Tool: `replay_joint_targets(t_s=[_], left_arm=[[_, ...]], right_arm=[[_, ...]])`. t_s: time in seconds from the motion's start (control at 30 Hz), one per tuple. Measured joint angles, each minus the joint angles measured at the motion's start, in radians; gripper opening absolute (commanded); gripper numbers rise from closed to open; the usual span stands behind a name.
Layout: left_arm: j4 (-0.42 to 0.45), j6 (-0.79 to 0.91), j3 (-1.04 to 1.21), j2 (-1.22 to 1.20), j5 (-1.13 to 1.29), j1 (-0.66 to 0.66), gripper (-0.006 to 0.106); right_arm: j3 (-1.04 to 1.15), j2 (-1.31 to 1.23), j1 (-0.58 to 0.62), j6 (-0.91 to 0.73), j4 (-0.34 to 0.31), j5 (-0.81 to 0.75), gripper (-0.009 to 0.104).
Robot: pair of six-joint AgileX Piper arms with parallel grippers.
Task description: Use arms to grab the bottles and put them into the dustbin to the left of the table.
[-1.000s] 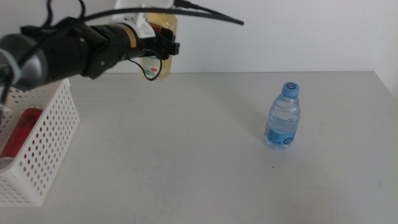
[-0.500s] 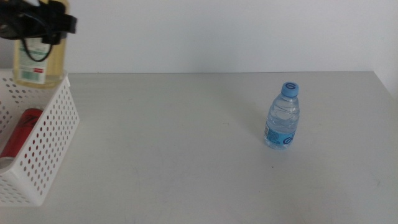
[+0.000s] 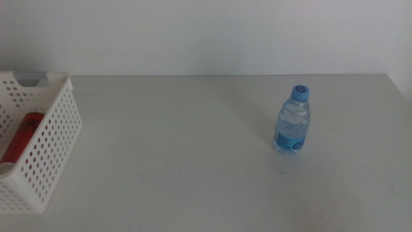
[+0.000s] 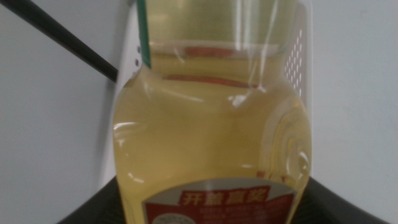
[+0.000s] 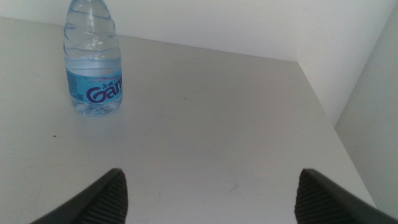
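The yellow-juice bottle fills the left wrist view, and my left gripper is shut on it, one dark jaw on each side of its label. Behind the bottle a strip of the white perforated dustbin shows. In the middle view the dustbin stands at the table's left edge with the red can lying inside. The clear water bottle with a blue cap stands upright on the right of the table. My right gripper is open, well short of the water bottle. Neither arm shows in the middle view.
The grey-white table runs back to a white wall. Its right edge lies past the water bottle. A dark bar runs to the dustbin's edge beside the juice bottle in the left wrist view.
The left arm has carried the juice bottle leftward over the dustbin and out of the middle view. The water bottle and the can have not moved.
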Motion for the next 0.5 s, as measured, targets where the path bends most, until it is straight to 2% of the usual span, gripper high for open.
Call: replay_joint_targets(t_s=[0.1, 0.17, 0.5], left_arm=[[-0.097, 0.077, 0.000, 0.057, 0.000, 0.055, -0.002], [-0.132, 0.102, 0.000, 0.102, -0.002, 0.074, -0.002], [-0.165, 0.118, 0.000, 0.338, -0.026, 0.079, 0.000]], right_arm=[[0.000, 0.000, 0.000, 0.000, 0.000, 0.000, 0.075], [0.000, 0.000, 0.000, 0.000, 0.000, 0.000, 0.075], [0.000, 0.000, -0.001, 0.000, 0.000, 0.000, 0.075]])
